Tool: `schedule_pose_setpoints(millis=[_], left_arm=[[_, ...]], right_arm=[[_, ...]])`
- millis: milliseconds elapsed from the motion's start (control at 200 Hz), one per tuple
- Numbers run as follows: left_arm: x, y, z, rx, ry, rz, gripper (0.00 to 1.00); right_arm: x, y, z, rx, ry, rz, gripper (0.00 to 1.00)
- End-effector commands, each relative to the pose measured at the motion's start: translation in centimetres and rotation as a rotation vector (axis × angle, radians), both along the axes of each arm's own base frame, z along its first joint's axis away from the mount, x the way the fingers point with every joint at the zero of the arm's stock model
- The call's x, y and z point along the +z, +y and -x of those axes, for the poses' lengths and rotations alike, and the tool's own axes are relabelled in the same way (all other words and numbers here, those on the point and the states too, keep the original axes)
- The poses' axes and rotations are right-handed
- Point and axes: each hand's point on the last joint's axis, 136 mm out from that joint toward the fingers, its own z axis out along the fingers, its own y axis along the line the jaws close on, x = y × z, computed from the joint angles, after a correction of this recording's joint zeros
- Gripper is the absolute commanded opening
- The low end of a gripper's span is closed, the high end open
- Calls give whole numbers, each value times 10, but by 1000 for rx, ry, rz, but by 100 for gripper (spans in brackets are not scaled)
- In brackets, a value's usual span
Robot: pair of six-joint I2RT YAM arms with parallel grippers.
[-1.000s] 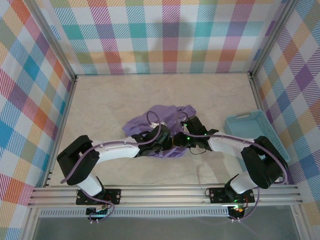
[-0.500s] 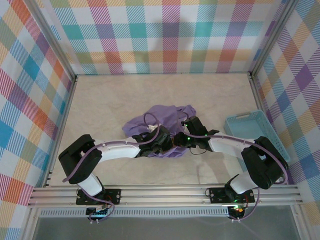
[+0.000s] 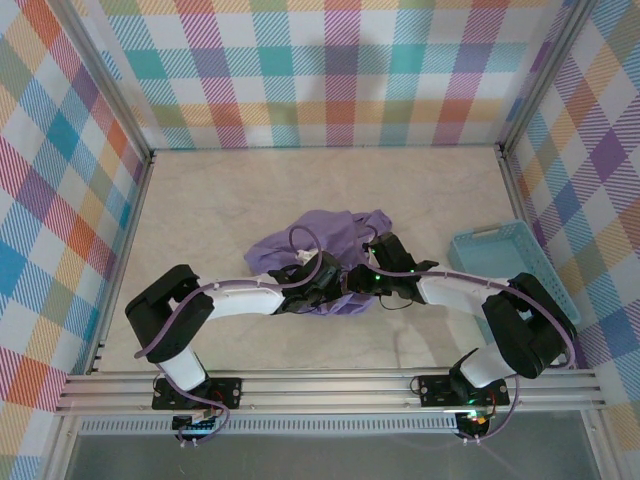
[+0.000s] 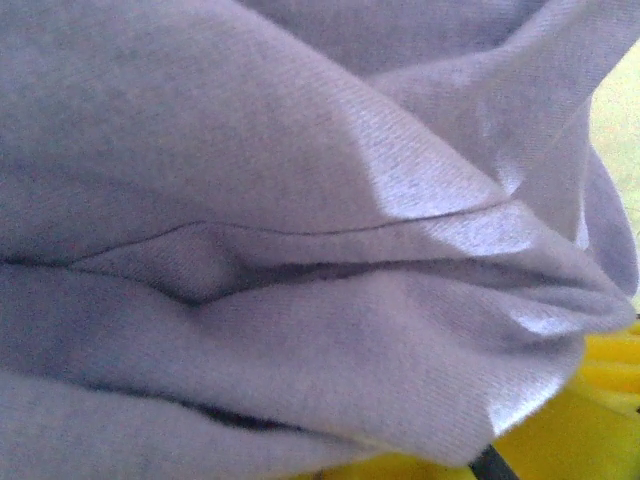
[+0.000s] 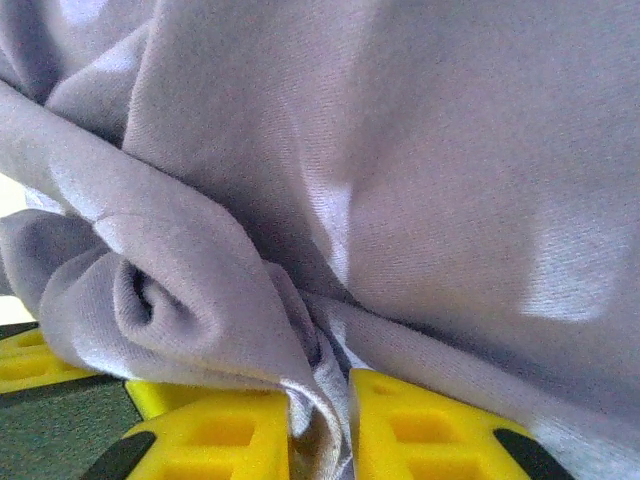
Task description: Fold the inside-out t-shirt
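Observation:
The inside-out t-shirt point(image 3: 322, 240), plain lavender, lies crumpled at the table's middle. Both grippers meet at its near edge. My left gripper point(image 3: 327, 284) is pushed into the cloth from the left. In the left wrist view the t-shirt point(image 4: 300, 200) drapes over the jaws, and a bit of a yellow finger point(image 4: 600, 395) peeks out at the lower right; any pinched fold there is hidden. My right gripper point(image 5: 320, 410) is part open around a fold of the t-shirt point(image 5: 420, 150) that hangs between its two yellow fingers point(image 5: 215, 435).
A light blue plastic basket point(image 3: 512, 268) stands at the right, beside the right arm's elbow. Aluminium frame posts and plaid walls close in the table point(image 3: 220, 190) on three sides. Bare tabletop stretches behind and left of the shirt.
My left arm has slid a little right and farther in at the shirt's near edge. The right arm and the shirt's heap look unchanged.

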Motion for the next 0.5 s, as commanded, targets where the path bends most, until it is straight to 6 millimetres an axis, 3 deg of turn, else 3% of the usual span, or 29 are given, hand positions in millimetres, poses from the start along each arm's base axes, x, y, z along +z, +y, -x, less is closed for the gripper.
schedule_pose_setpoints(millis=[0,275,495], left_arm=[[21,2,-5,6,-71,-3,3],[67,13,36,-38,-222,-114,0],[96,29,61,-47,-328,-153,0]], right_arm=[[1,-2,-2,-9,-14,-4,22],[8,2,-12,-9,-10,25,25],[26,12,-16,27,-37,-13,41]])
